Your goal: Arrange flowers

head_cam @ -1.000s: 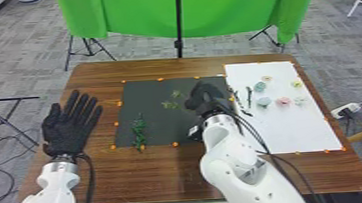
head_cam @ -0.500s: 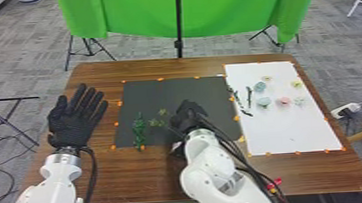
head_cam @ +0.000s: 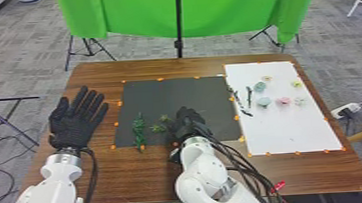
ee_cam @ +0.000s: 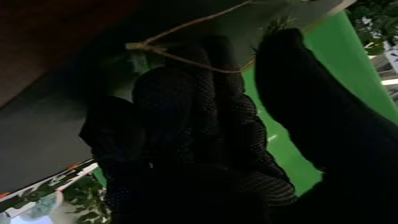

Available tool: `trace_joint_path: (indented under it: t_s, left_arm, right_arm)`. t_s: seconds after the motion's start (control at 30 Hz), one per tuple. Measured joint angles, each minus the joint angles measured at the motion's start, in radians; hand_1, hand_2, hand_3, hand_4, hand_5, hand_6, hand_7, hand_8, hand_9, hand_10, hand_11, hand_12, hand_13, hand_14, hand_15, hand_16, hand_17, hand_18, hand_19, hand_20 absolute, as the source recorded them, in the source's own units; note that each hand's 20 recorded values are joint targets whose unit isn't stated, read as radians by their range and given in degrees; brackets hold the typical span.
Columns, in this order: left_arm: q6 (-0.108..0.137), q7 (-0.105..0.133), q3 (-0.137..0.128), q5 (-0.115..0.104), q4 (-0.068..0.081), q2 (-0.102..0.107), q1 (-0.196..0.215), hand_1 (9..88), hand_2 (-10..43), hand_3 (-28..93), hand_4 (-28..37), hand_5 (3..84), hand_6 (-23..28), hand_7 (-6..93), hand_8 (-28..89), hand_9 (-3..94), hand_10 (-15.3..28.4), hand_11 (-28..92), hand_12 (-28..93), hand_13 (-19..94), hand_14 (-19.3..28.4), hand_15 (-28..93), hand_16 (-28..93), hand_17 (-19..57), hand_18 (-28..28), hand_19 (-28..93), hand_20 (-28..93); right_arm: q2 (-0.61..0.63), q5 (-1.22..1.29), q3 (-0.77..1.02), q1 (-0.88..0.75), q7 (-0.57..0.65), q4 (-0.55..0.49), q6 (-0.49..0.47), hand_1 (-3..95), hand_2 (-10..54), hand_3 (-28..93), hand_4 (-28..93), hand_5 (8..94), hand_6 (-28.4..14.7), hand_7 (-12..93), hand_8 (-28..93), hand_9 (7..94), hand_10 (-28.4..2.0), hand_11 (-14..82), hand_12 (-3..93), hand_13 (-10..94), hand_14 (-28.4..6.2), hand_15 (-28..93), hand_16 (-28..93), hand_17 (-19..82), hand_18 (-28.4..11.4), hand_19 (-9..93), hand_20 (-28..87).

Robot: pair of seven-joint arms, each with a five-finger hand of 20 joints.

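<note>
head view | right hand [head_cam: 187, 120] pinching green sprig [head_cam: 164, 118] | left hand [head_cam: 71, 129] wide | right wrist view | forked tan stem [ee_cam: 149, 47]

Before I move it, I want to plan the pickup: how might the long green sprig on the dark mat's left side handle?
The green sprig looks light, being so slender. Its bushy outline suggests the greenery may flex and catch when pushed. Lying along the dark mat, it would more likely slide or swivel than roll.
</note>
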Motion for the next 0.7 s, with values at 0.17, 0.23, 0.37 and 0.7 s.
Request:
trace_joint_path:
  t_s: [0.17, 0.23, 0.37, 0.7]
  left_arm:
    - [0.005, 0.012, 0.0, -0.01, -0.005, -0.006, 0.006, 25.8, 18.3, 76, -28.3, 41.7, 9.0, 9.5, -10, 37.9, 14.3, 17, 6, 29, 14.5, 25, -8, -6.5, 12.4, 33, 10]
    - [0.006, 0.023, -0.004, -0.012, -0.009, -0.011, 0.013, 25.9, 18.3, 76, -28.3, 41.4, 9.0, 9.7, -10, 37.8, 14.2, 17, 6, 29, 14.6, 25, -8, -6.6, 12.5, 33, 10]
    - [0.006, 0.048, -0.022, -0.016, -0.022, -0.022, 0.037, 25.9, 18.2, 76, -28.3, 41.3, 9.0, 9.8, -10, 37.6, 14.2, 17, 6, 29, 14.6, 25, -8, -6.6, 12.5, 33, 10]
    - [0.005, 0.098, -0.075, -0.021, -0.061, -0.046, 0.135, 26.0, 18.3, 76, -28.3, 41.8, 9.1, 9.9, -10, 37.9, 14.1, 17, 6, 29, 14.6, 25, -8, -6.6, 12.6, 33, 10]
  right_arm:
    - [0.008, 0.001, -0.003, -0.006, -0.039, -0.022, 0.002, 33.9, -9.5, 86, -28, 40.2, -15.0, 49, -21, 44.0, -27.2, 60.8, 25.0, 54, -20.0, 83, 24, 42, -27.7, 93, 63]
    - [0.018, 0.003, -0.005, -0.008, -0.063, -0.037, 0.004, 33.4, -9.5, 86, -28, 39.8, -15.4, 45, -19, 41.7, -27.9, 59.3, 23.6, 54, -20.3, 84, 23, 42, -27.7, 93, 63]
    - [0.047, 0.019, -0.005, -0.014, -0.077, -0.084, 0.003, 31.5, -9.5, 85, -28, 42.9, -14.7, 41, -17, 42.1, -28.3, 57.1, 22.5, 53, -20.9, 84, 22, 42, -27.5, 93, 63]
    - [0.206, 0.145, 0.036, -0.035, -0.069, -0.236, -0.089, 35.3, -9.0, 80, -21, 71.7, -7.7, 26, -13, 72.9, -21.3, 27.1, 18.3, 69, -16.3, 68, 23, 43, -26.8, 93, 56]
